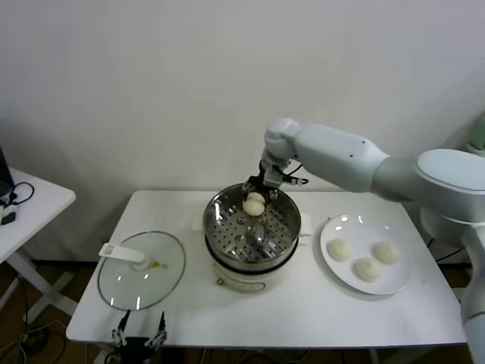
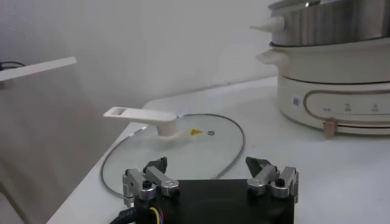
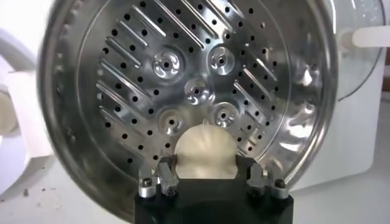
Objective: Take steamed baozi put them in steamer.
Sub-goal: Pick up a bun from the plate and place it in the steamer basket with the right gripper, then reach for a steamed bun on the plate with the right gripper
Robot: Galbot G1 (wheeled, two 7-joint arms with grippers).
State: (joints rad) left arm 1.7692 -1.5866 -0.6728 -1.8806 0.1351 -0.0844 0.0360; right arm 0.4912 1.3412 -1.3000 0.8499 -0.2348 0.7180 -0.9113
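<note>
My right gripper (image 1: 255, 194) is over the far rim of the shiny perforated steamer (image 1: 282, 235) and is shut on one cream-white baozi (image 1: 255, 202). In the right wrist view the baozi (image 3: 205, 151) sits between the fingers above the steamer's perforated floor (image 3: 183, 79). Three more baozi (image 1: 339, 249) (image 1: 386, 252) (image 1: 367, 268) lie on the white plate (image 1: 383, 287) at the right. My left gripper (image 1: 139, 338) is open and empty, parked at the table's front left edge; it also shows in the left wrist view (image 2: 210, 173).
A glass lid with a white handle (image 1: 142, 265) lies flat on the table left of the cooker (image 2: 332, 91). A small white side table (image 1: 30, 201) stands at the far left. The wall is close behind the table.
</note>
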